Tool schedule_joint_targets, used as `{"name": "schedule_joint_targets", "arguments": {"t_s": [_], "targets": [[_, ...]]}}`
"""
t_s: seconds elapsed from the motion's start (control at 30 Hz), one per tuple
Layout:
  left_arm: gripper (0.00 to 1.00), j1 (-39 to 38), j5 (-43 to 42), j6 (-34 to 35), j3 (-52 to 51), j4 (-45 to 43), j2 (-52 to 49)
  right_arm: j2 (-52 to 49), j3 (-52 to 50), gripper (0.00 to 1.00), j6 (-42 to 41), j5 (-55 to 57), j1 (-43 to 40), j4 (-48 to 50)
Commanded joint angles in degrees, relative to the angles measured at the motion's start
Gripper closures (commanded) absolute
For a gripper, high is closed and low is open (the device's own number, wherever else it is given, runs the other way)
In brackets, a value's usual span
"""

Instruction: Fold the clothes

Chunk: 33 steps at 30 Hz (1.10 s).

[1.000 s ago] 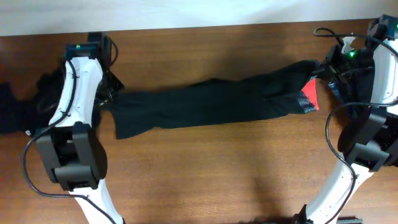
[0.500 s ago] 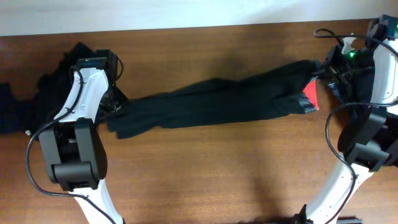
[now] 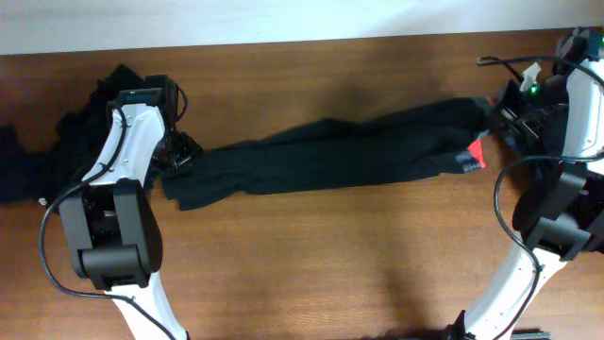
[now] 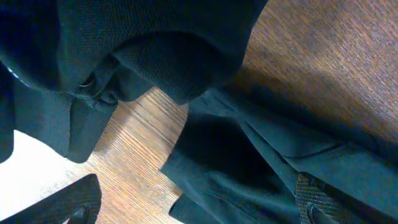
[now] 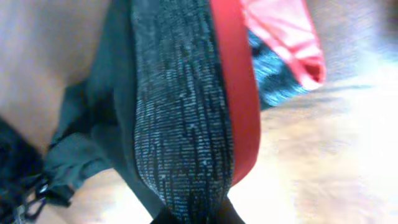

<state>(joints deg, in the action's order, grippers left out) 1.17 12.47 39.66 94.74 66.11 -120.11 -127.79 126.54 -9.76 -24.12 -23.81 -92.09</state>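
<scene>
Left gripper [image 3: 179,151] jaws wide apart, gripping nothing, at the leg end of the black trousers [image 3: 340,156]. Right gripper [image 3: 495,111] clamped on the speckled grey waistband [image 5: 180,124], red lining [image 5: 239,93] showing. Trousers lie stretched left to right across the table [image 3: 311,274]. Dark pile [image 3: 42,156] at the left edge, probably more clothes.

The left hand [image 3: 179,151] has opened and released the trousers [image 3: 330,156], whose leg end slackened.

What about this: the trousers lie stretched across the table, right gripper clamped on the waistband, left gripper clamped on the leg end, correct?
Not the left gripper: the left wrist view shows it open over the leg end. The right gripper does clamp the waistband.
</scene>
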Motion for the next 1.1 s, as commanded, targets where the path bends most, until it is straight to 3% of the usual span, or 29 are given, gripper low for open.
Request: {"name": "schedule_joint_targets", "arguments": {"t_s": [0.0, 0.23, 0.3, 0.37, 0.43, 0.47, 0.5, 1.07], "targets": [[0.01, 0.4, 0.9, -0.3, -0.4, -0.2, 1.2, 1.7, 0.6, 0.96, -3.6, 8.4, -0.2, -0.3], [0.01, 0.4, 0.8, -0.3, -0.4, -0.8, 1.2, 1.7, -2.1, 0.94, -6.1, 14.0, -0.2, 0.0], [0.01, 0.4, 0.8, -0.3, -0.4, -1.0, 1.2, 1.7, -3.9, 0.76, -6.0, 15.0, -0.1, 0.2], [0.01, 0.4, 0.8, -0.3, -0.4, -1.1, 1.2, 1.7, -6.0, 0.35, -6.0, 15.6, 0.0, 0.6], [0.01, 0.4, 0.9, -0.3, -0.4, -1.3, 1.2, 1.7, -8.0, 0.18, -6.0, 15.8, 0.1, 1.0], [0.01, 0.4, 0.9, -0.3, -0.4, -1.5, 1.2, 1.7, -9.4, 0.04, -6.0, 16.1, 0.2, 1.3], [0.01, 0.4, 0.9, -0.3, -0.4, -1.6, 1.2, 1.7, -10.0, 0.01, -6.0, 16.1, 0.2, 1.6], [0.02, 0.5, 0.7, -2.7, -0.4, -2.3, 1.2, 1.7, -10.8, 0.01, -2.5, 15.4, 0.9, 9.9]]}}
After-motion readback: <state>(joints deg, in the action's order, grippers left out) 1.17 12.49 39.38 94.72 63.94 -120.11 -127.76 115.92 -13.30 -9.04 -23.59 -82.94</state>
